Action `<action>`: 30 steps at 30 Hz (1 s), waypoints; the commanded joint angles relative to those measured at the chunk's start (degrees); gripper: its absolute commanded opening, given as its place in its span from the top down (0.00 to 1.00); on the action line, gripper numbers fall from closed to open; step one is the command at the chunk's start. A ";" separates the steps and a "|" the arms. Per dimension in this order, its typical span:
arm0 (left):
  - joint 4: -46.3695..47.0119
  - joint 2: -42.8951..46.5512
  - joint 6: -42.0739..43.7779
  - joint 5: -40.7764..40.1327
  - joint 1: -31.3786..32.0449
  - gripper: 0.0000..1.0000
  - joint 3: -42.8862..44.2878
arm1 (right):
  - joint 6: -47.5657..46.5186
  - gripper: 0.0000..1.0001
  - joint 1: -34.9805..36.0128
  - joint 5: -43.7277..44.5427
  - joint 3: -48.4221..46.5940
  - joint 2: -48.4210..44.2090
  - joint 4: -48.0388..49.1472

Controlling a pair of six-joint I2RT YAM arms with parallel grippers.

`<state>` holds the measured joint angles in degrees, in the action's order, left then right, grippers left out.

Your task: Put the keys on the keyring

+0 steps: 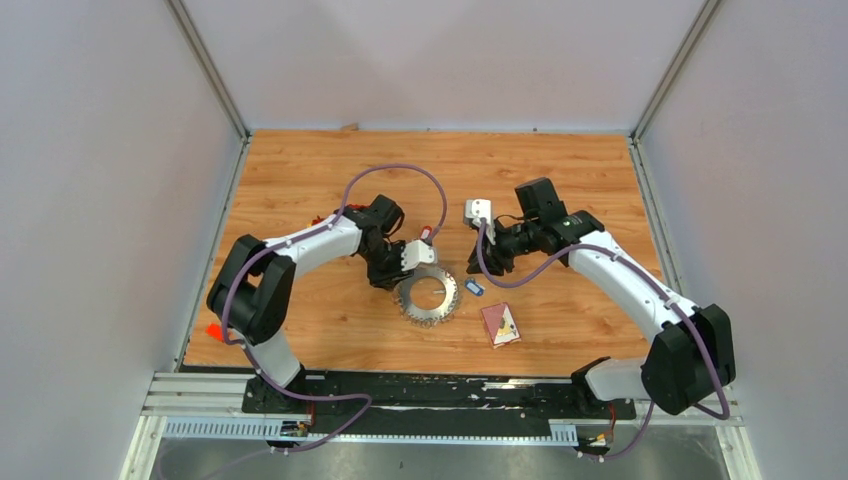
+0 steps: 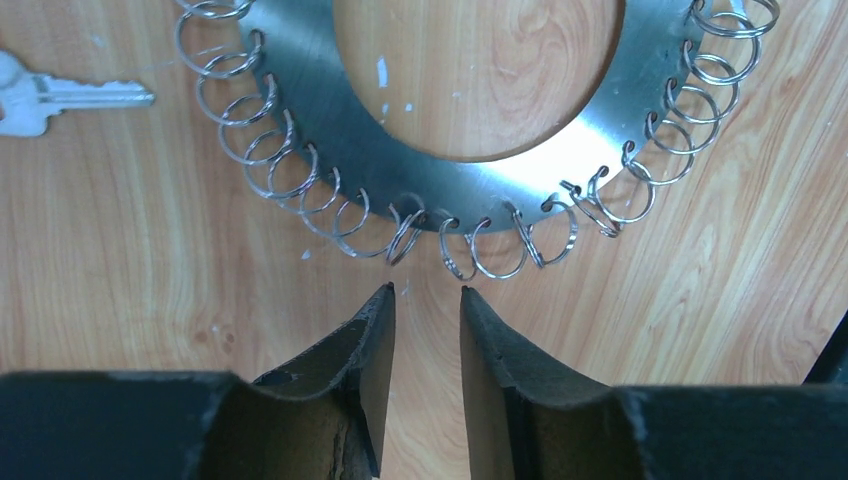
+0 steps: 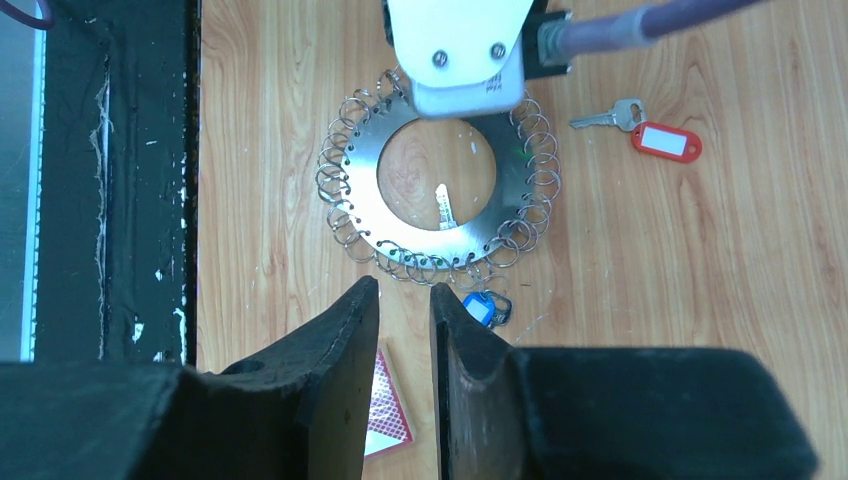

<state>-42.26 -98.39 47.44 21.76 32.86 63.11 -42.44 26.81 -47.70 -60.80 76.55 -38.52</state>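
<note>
Wooden counter [image 1: 320,180] fills the middle of the top view, with both arms reaching in from the bottom edge.

Keyring [image 1: 410,305] lies flat at centre frame. It is a grey disc with an open middle, and small split rings [image 2: 405,235] are looped through holes all round its rim.

Left gripper [image 2: 427,295] sits low at the keyring's edge. Its jaws are a narrow gap apart with nothing between them, and the tips are just short of the split rings.

Right gripper [image 3: 405,290] is higher, right of centre in the top view. Its jaws are also slightly apart and empty, and it looks down on the keyring.

Maroon card [image 1: 500,324] lies lower right of the keyring, not touching it.

The keys are loose on the counter. The red-tagged key [image 3: 665,141] is at upper right of the right wrist view, apart from the keyring. The blue-tagged key [image 3: 478,307] is right against the rim rings. No key looks threaded yet. A green one can't be made out.

Risks, as a judgement:
- The split rings are thin and springy, so the jaws could slip off one or catch two at once.
- A sideways nudge from the left gripper could slide the whole disc, since nothing pins it.
- The keys lie flat, so a pinch could skid them away.
- The arms work close together over the keyring, so they could collide.
</note>
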 commanded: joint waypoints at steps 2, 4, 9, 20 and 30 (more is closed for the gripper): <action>0.66 3.38 0.68 2.12 -1.14 0.64 -0.23 | -1.58 0.74 -0.02 -1.96 -1.65 0.85 -0.71; 0.54 2.63 0.04 3.20 -1.13 0.65 0.01 | -1.67 0.74 0.06 -1.91 -1.79 1.04 -0.97; -0.47 0.91 -1.79 6.12 -1.22 0.65 1.07 | -1.86 0.74 0.09 -1.95 -1.79 1.05 -1.16; -3.63 -2.07 -6.58 8.31 -1.96 0.66 4.23 | -1.99 0.73 0.31 -1.87 -1.96 1.57 -1.54; -3.18 -5.06 -9.13 7.92 -1.92 0.72 5.60 | -2.04 0.73 0.51 -1.71 -2.05 1.67 -1.64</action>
<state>-45.15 -102.63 40.29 28.42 31.14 66.22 -43.22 26.87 -48.03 -60.84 77.93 -40.23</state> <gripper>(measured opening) 0.279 0.265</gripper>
